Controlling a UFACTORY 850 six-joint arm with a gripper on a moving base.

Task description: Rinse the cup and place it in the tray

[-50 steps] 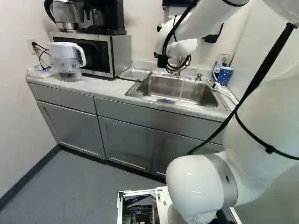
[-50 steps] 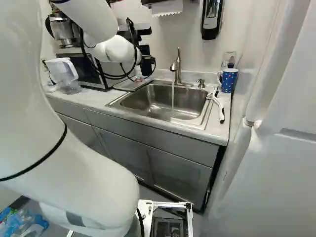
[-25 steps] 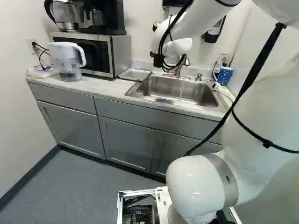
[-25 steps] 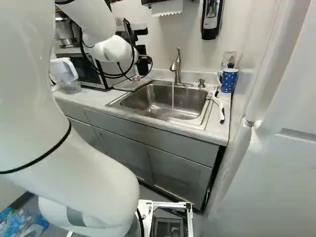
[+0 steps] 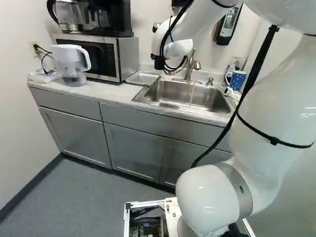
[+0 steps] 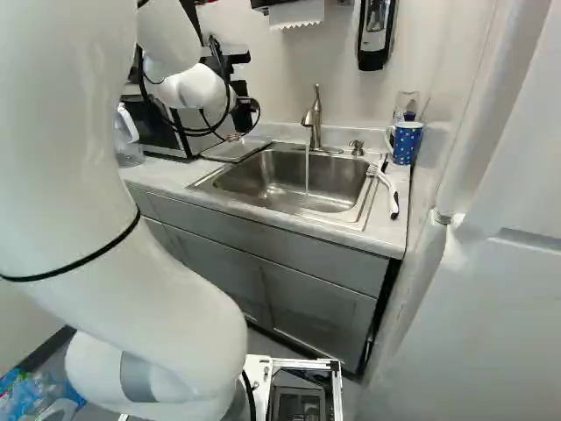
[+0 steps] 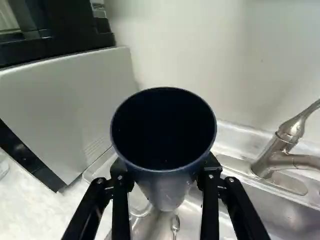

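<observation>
In the right base view the gripper (image 6: 242, 114) hangs over the counter between the microwave and the faucet, partly hidden by the arm's cables. The wrist view has the gripper (image 7: 165, 172) shut on a dark blue cup (image 7: 164, 167) from two sides, its open mouth facing the camera. The tray (image 5: 143, 78) lies on the counter left of the sink (image 5: 163, 101); its edge shows beneath the cup in the wrist view. Water runs from the faucet (image 6: 312, 117) into the sink. Neither base view shows the cup clearly.
The microwave (image 5: 127, 58) stands beside the tray, with a white pitcher (image 5: 71, 61) left of it. Right of the sink are a dotted blue mug (image 6: 406, 142) and a white-handled brush (image 6: 391, 195). A soap dispenser (image 6: 375, 35) hangs on the wall.
The arm has swung left, away from the faucet and towards the tray and microwave. More of the faucet shows in the left base view. The base has not moved.
</observation>
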